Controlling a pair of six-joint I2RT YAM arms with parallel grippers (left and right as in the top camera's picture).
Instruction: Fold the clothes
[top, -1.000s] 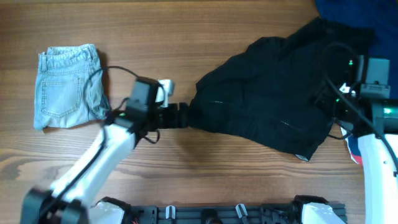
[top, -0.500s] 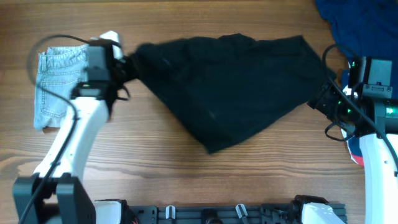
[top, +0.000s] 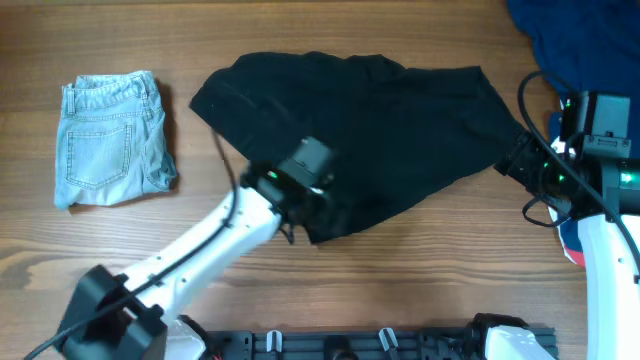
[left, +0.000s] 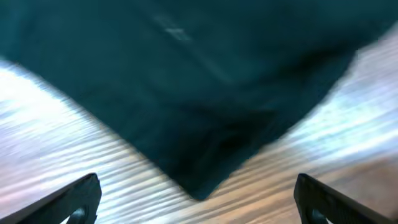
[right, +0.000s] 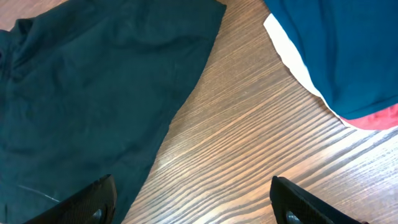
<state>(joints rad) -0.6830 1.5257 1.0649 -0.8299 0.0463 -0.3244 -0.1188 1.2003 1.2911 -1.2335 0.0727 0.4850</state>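
A black garment lies spread across the middle of the table. Its lower tip shows blurred in the left wrist view. My left gripper hovers over that lower tip, and in the left wrist view it is open wide and empty. My right gripper is at the garment's right edge. In the right wrist view it is open and empty over bare wood, with the garment's edge to its left.
Folded denim shorts lie at the far left. A dark blue garment sits at the back right corner, and its blue, white and red edge shows in the right wrist view. More cloth lies by the right arm.
My left gripper let go of the garment's left corner and swung from the far left to the garment's lower tip. The garment settled flat. The right arm stayed put.
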